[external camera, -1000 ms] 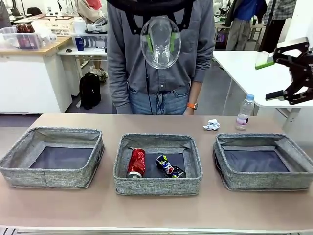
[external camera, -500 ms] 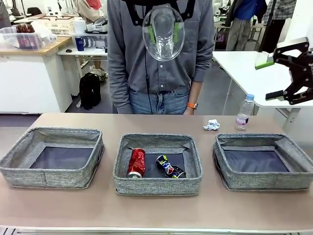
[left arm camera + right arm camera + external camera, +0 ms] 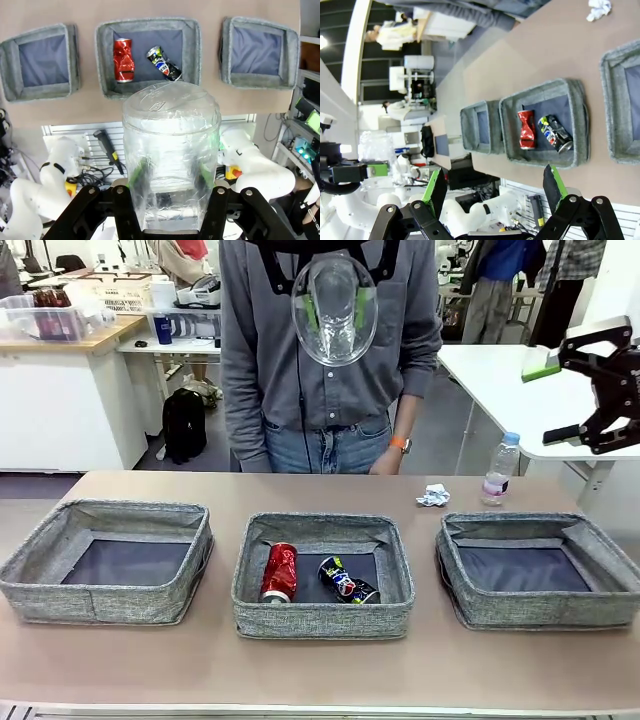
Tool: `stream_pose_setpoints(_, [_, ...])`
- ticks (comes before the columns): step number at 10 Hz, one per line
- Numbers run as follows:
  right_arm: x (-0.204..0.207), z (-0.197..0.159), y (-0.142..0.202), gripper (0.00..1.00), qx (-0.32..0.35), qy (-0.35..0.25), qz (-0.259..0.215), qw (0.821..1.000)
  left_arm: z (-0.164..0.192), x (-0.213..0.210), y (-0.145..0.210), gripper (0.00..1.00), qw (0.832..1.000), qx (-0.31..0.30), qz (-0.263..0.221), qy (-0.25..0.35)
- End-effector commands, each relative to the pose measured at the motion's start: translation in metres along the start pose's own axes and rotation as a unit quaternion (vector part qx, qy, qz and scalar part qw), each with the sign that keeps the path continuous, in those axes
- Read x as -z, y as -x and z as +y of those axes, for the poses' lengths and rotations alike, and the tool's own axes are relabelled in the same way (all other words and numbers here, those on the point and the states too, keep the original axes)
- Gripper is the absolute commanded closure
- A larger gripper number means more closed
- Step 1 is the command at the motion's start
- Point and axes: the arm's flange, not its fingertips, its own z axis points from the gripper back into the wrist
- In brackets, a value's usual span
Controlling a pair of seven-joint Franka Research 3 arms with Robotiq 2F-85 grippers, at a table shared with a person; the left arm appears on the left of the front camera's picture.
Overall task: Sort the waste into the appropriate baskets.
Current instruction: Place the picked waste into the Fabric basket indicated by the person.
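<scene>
**Fingers (image 3: 121, 207) of the left gripper (image 3: 172, 172) clamped on a cup, high over three baskets**

Both pads press the side walls of a clear, crumpled plastic cup (image 3: 170, 140). Its long axis runs straight out along the fingers, toward the table.

In the left wrist view, three shallow grey woven baskets lie beyond the cup:
- **12 o'clock:** the middle basket (image 3: 104, 60) holds a crushed red drink can (image 3: 123, 60) and a dark blue-and-yellow can (image 3: 162, 62).
- **10 o'clock:** the left basket (image 3: 40, 92) has nothing in it.
- **2 o'clock:** the right basket (image 3: 255, 82) has nothing in it.

In the front view the cup hangs at 12 o'clock, before a person's chest and well above the table.

The right gripper (image 3: 548, 400) waits at 3 o'clock, with its jaws spread and nothing between them. It is the nearer arm to a small blue-capped water bottle (image 3: 500, 470) and a small white paper wad (image 3: 433, 496) on the table's far edge.

The cup likely belongs in one of the bare baskets, so the drop calls for moving off the 12 o'clock line. Which side is right cannot be told.
</scene>
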Motion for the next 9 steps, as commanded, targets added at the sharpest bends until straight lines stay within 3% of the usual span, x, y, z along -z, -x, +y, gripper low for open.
stream_pose_setpoints(1, [0.0009,0.0025,0.0000,0.00,0.000,-0.006,-0.001,1.000,0.0001,-0.0040,0.0006,0.57,1.000,0.000,-0.005,-0.001])
stream_pose_setpoints(9, [0.0009,0.0025,0.0000,0.00,0.000,-0.006,-0.001,1.000,0.0001,-0.0040,0.0006,0.57,1.000,0.000,-0.005,-0.001])
